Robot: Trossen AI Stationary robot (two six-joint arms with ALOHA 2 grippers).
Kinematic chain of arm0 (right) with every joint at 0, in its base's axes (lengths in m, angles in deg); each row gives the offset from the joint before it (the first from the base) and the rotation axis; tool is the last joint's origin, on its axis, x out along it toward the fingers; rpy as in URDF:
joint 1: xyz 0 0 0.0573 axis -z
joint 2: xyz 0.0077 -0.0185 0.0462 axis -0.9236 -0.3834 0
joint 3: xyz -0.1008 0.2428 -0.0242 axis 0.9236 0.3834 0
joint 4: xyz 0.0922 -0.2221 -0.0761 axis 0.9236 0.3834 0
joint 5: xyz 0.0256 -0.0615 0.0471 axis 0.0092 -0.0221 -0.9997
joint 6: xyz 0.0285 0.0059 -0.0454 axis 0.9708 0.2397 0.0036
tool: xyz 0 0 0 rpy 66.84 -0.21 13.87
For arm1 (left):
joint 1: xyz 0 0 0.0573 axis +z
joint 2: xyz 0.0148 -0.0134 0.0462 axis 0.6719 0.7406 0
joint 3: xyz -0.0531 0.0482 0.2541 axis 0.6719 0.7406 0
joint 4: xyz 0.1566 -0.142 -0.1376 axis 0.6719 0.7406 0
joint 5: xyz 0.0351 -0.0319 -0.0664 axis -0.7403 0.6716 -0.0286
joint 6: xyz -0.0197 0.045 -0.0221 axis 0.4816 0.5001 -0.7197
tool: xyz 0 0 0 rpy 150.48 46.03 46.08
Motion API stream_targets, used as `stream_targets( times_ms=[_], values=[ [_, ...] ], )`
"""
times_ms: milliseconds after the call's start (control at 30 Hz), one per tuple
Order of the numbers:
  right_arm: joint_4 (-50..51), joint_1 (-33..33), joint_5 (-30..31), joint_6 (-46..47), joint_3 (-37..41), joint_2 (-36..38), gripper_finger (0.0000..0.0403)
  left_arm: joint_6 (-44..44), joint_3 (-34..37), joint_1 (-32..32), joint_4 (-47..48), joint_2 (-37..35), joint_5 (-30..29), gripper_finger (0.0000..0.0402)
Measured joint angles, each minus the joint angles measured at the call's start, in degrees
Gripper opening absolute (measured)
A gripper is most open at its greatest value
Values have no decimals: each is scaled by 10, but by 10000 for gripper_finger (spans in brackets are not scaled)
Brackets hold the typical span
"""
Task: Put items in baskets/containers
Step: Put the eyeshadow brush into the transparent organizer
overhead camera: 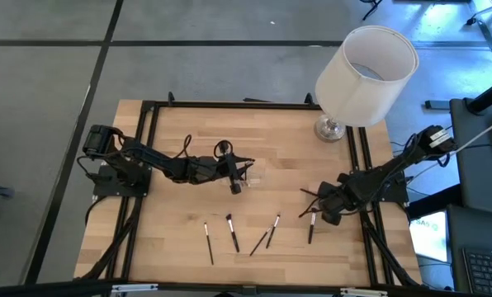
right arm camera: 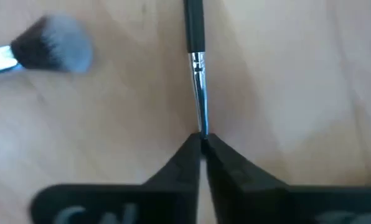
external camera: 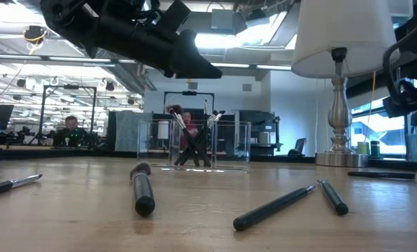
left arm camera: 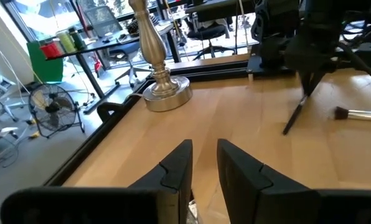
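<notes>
A clear container stands on the table's middle with several dark brushes leaning inside. My left gripper hovers level above it, its fingers a little apart with nothing between them. Several more brushes lie flat near the front edge. At the right, my right gripper points down, shut on a thin dark brush. A fluffy grey-tipped brush lies beside it. My right gripper pinches the thin brush's pointed tip end, below its silver ferrule, between its two fingertips. The fingers come from above, pointing down. The brush runs straight out from the fingers, its dark handle away from them. Whether it is off the wood I cannot tell.
A large white lamp stands on its metal base at the far right corner. A black frame runs round the tabletop. Bare wood lies between the container and the right arm.
</notes>
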Motion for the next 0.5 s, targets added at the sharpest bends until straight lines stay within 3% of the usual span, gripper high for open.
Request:
stream_targets(
  times_ms=[167, 367, 500],
  values=[
    [79, 12, 9, -7, -92, -2, 10, 49, 0, -1, 4, 0, -44, 69],
    [118, 30, 75, -15, -257, -1, 6, 70, 1, -28, 9, -20, -185, 68],
    [120, 59, 98, -22, -340, -2, 4, 141, 0, -60, 6, -54, -277, 67]
  ],
)
